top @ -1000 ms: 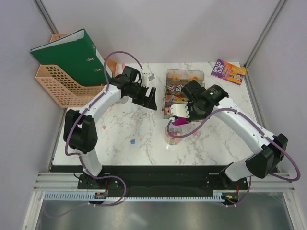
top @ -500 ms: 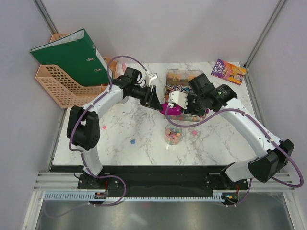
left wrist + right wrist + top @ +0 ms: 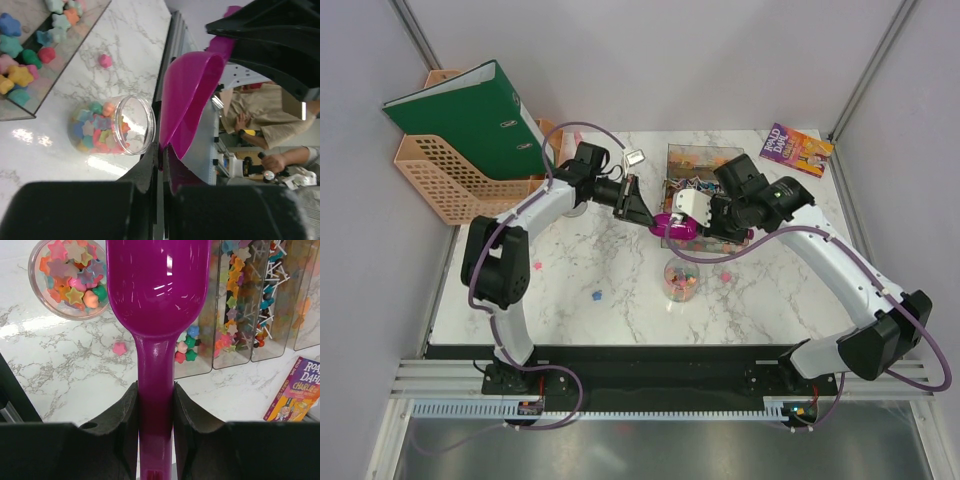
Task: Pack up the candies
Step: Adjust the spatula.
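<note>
Your left gripper (image 3: pixel 646 218) has shut on the purple plastic scoop (image 3: pixel 673 225), lip end | right gripper (image 3: pixel 156 395) clamps handle | clear round jar (image 3: pixel 151 120) of star candies (image 3: pixel 100 130) just nearside.

The jar (image 3: pixel 681 280) of candies (image 3: pixel 100 132) sits on the counter (image 3: pixel 590 260), in front of the trays (image 3: pixel 705 160). The scoop (image 3: pixel 672 225) is up just behind the jar. The book (image 3: pixel 796 149) lies far right.

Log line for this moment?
right gripper: shut on purple plastic scoop handle; left gripper: shut on scoop lip; clear round jar: multicoloured candies inside
</note>
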`<state>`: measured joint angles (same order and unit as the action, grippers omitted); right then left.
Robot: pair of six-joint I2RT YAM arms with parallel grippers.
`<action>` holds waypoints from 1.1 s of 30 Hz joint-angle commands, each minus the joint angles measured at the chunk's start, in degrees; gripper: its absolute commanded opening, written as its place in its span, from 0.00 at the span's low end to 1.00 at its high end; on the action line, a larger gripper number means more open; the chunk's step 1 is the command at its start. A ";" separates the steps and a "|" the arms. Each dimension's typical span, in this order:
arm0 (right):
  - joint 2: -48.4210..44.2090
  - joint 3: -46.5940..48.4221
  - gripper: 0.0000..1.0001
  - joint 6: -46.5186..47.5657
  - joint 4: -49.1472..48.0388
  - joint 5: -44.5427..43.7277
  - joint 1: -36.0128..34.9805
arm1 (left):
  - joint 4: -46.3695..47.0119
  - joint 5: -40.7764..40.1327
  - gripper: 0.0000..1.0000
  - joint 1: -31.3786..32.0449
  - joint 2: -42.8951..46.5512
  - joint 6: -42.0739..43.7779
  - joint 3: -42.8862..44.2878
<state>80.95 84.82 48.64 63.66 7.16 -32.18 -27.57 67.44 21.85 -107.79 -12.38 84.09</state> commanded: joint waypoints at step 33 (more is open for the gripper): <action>-14.16 -17.85 0.54 6.38 -10.66 47.42 20.23 | 11.14 26.69 0.02 -2.60 -2.60 -5.90 -8.60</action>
<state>65.56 64.60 53.43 53.12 49.45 -12.29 -18.13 83.11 19.31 -111.20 -16.27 75.61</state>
